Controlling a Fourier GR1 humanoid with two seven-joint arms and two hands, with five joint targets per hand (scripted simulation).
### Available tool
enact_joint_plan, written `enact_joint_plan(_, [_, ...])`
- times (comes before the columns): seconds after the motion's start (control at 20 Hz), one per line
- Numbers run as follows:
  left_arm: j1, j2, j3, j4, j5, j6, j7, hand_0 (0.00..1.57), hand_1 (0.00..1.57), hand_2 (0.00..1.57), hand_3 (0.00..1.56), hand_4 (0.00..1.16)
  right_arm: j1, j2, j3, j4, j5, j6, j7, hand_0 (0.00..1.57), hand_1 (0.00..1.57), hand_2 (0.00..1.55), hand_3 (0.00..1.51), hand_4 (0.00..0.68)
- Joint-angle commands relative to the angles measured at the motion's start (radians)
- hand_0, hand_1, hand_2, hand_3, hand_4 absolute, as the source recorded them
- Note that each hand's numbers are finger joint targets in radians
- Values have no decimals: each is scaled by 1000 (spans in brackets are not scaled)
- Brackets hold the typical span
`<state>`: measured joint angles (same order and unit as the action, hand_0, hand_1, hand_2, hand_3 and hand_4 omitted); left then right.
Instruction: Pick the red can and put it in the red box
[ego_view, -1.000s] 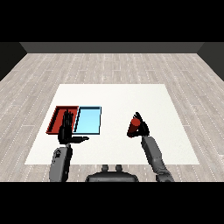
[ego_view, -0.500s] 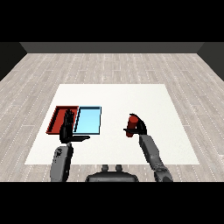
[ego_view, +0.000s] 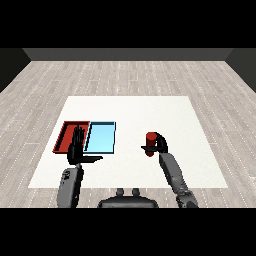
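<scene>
The red can (ego_view: 150, 143) stands upright in the middle right of the white table, and my right hand (ego_view: 160, 143) is curled round it from the right side. The red tray (ego_view: 67, 134) lies at the left of the table, with the light blue tray (ego_view: 101, 136) touching it on its right. My left hand (ego_view: 77, 149) is raised with straight fingers in front of the seam between the two trays, thumb pointing right, holding nothing.
The white table (ego_view: 130, 112) sits on a grey wood floor. The two trays take up the left part; my right forearm (ego_view: 173, 174) comes in from the lower right.
My right hand has carried the red can to the left, toward the table's middle, and the can now stands more upright. The left hand has stayed put.
</scene>
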<state>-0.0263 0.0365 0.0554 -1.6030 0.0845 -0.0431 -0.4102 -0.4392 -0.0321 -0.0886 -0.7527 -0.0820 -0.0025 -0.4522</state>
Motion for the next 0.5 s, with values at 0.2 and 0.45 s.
enact_joint_plan(0.2, [10, -18, -32, 63, -24, -16, -69, 0, 0, 0, 0, 0, 32, -48, 27, -138, 22, 19, 14, 1437, 1437, 1433, 1369, 615])
enact_joint_plan(0.45, [9, -28, -68, -30, -36, 7, 27, 0, 0, 0, 0, 0, 46, -37, 56, -320, 27, -2, 77, 1422, 1422, 1428, 1372, 621])
